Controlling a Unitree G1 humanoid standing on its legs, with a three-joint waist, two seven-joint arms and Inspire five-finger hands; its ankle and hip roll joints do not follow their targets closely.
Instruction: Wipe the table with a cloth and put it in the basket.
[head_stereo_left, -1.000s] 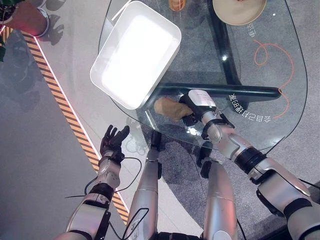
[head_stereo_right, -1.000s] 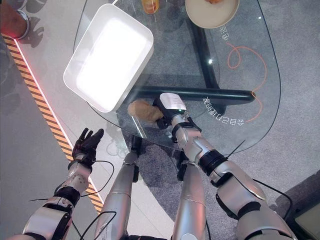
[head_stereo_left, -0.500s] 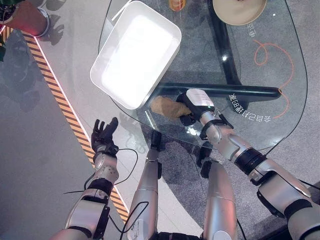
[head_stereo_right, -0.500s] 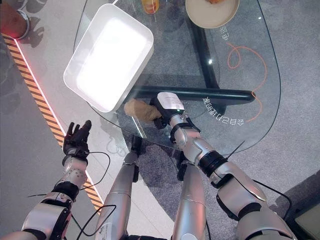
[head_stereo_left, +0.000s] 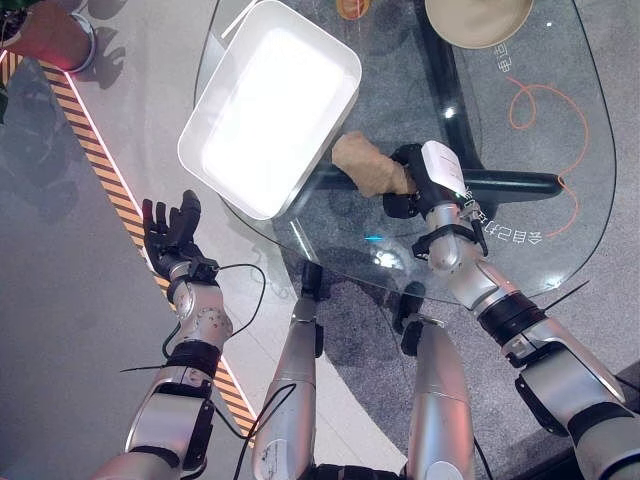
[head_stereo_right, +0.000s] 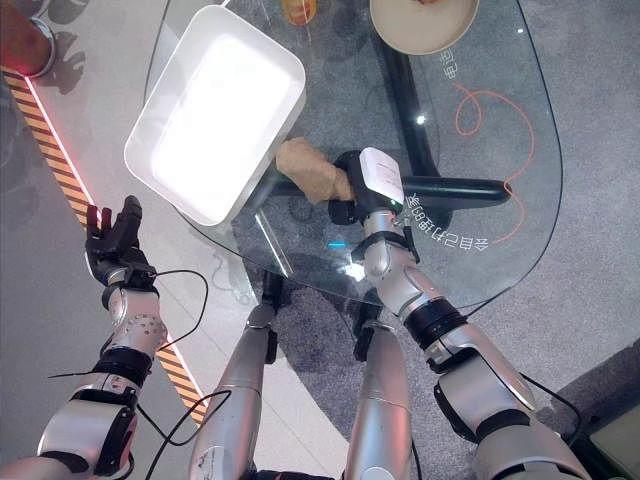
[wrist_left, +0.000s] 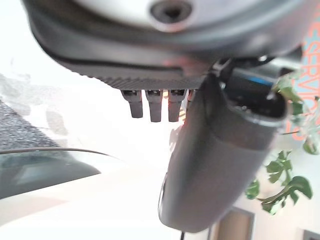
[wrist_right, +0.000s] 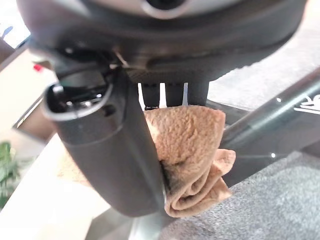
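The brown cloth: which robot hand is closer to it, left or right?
Right. The right hand has its fingers and thumb closed on the cloth, over the glass table beside the white basket. The left hand is open, off the table over the floor.

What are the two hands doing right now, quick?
Left hand: open, holding nothing, off the table.
Right hand: shut on the brown cloth.

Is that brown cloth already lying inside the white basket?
No: the right hand grips the brown cloth over the glass table, beside the white basket, not in it.
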